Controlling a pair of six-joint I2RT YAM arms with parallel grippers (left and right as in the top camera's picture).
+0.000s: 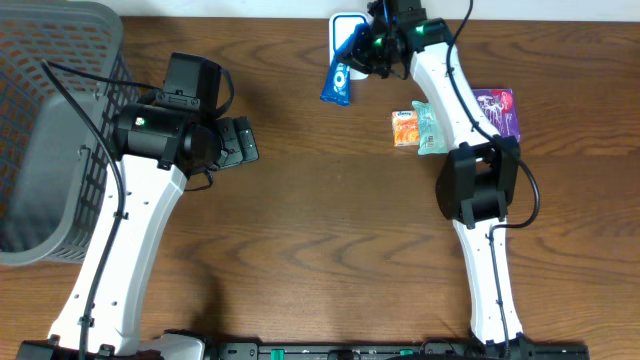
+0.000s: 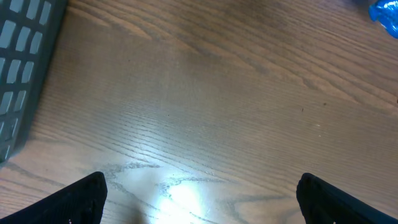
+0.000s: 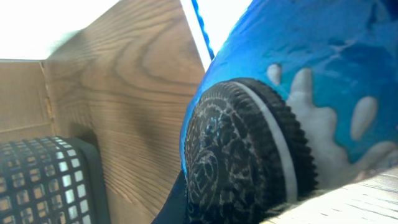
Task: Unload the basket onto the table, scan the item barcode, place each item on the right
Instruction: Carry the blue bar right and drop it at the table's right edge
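A blue Oreo packet (image 1: 340,76) hangs at the back centre of the table, with my right gripper (image 1: 366,54) shut on its upper end. It hangs beside a white pad with a blue border (image 1: 343,24), the scanner spot, and partly over its edge. In the right wrist view the packet (image 3: 298,93) fills the right of the frame and hides my own fingers. No barcode shows on the packet in any view. My left gripper (image 1: 243,141) stands open over bare wood at the left, its fingertips (image 2: 84,198) wide apart and nothing between them. A blue corner of the packet (image 2: 385,15) shows far off.
A grey mesh basket (image 1: 55,130) fills the left side of the table, and its wall (image 2: 22,68) lies close to my left gripper. An orange packet (image 1: 405,128), a teal packet (image 1: 430,132) and a purple packet (image 1: 498,112) lie by the right arm.
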